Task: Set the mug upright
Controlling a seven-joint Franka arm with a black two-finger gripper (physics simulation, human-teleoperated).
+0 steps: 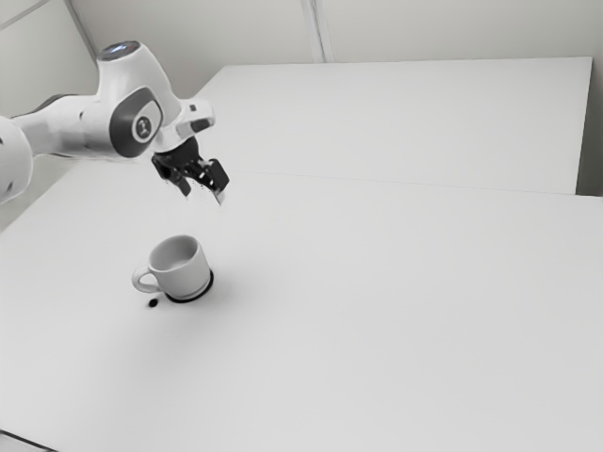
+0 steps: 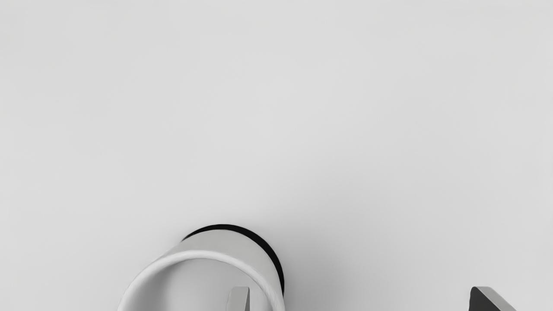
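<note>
Exterior view, taken left to right: the arm (image 1: 75,127) is reached in from the left, above the table (image 1: 405,301); the handle (image 1: 144,279) is turned toward the table's edge at the exterior view's left, with a small dark spot (image 1: 153,303) seen on the tabletop just beside it; the mug (image 1: 184,271) is stood on the tabletop, nearer that left edge than the table's middle, its mouth faced upward and its foot set down; a black ring (image 1: 188,300) is seen along part of the foot. Farther along, the gripper (image 1: 203,194) is held above the mug and well apart from it; in the wrist view the fingers (image 2: 239,298) are spread wide, with nothing gripped; one fingertip is seen across the mug's mouth, the other out past its wall, over bare tabletop.

From this pose the righting is judged to be done, and the step in hand is taken to be the last one, the keeping clear of a standing mug; no fresh grasp seems called for; what is wanted next is a retreat straight upward, with the fingers left apart and no sideways sweep; if the hand were lowered here, the rim could be struck by the nearer fingertip, and the mug could be tipped over again.
</note>
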